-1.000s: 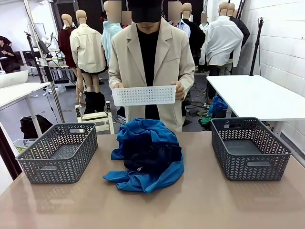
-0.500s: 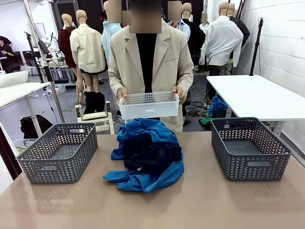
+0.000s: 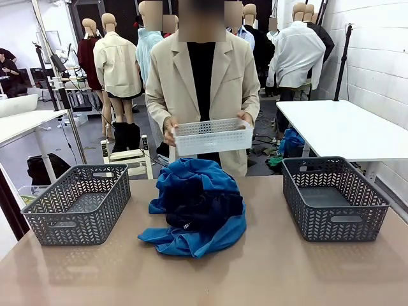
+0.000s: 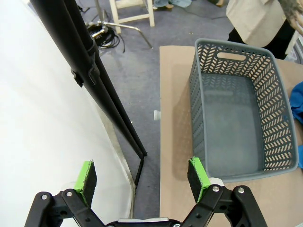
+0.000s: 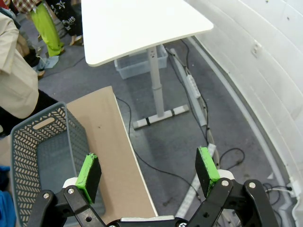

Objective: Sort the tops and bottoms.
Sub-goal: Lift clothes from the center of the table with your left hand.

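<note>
In the front view a heap of clothes lies in the middle of the table. Its bright blue tops (image 3: 191, 185) wrap around the dark navy bottoms (image 3: 204, 207), which carry a small white label. A sliver of blue top (image 4: 298, 101) shows at the left wrist view's right edge. My left gripper (image 4: 143, 176) hangs open over the floor beside the table's edge, near a grey basket (image 4: 241, 113). My right gripper (image 5: 147, 170) is open too, above the table's other edge beside the other grey basket (image 5: 40, 156). Nothing sits between either pair of fingers.
Both grey baskets (image 3: 80, 204) (image 3: 331, 197) flank the heap and hold nothing. A person in a beige jacket stands at the far side holding a white perforated basket (image 3: 211, 136) above the table's far edge. A black stand (image 4: 99, 85) and a white table (image 5: 142, 23) stand off the table.
The person has tipped the white basket level, lowered it and shifted it slightly right. The heap, the grey baskets and both grippers are unchanged.
</note>
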### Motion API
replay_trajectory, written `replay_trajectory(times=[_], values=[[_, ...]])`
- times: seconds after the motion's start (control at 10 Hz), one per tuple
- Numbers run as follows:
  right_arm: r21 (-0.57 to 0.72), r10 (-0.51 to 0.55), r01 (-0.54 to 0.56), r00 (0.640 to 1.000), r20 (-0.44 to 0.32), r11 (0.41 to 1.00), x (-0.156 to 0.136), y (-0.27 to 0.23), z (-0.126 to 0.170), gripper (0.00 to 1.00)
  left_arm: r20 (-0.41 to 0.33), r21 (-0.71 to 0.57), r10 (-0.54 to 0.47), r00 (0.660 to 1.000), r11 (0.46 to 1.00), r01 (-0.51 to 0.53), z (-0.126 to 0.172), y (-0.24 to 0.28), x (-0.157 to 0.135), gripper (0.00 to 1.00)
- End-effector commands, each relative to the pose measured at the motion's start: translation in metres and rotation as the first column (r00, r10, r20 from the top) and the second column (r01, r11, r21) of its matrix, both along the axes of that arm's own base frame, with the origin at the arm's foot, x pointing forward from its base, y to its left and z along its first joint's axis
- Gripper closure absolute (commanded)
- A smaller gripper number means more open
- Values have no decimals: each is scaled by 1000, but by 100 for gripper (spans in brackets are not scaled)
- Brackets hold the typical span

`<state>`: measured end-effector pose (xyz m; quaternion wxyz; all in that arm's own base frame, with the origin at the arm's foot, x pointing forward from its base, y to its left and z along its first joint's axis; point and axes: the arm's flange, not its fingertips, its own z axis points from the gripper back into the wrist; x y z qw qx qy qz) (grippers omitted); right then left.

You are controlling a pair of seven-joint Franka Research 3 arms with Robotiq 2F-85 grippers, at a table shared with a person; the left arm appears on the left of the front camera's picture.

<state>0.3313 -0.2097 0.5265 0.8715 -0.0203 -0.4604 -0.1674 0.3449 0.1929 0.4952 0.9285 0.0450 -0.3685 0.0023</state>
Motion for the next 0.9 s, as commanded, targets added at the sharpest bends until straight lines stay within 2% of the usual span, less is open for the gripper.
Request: replay_trajectory(times=[0.0,0.8], values=[[10,-4,4,1000,-7,1000,-1,1,-1,0,-3,-13,14,1000,1000,-14,0,1,-1,0],[10,-4,4,1000,-7,1000,-1,1,-1,0,-3,-13,14,1000,1000,-14,0,1,-1,0]])
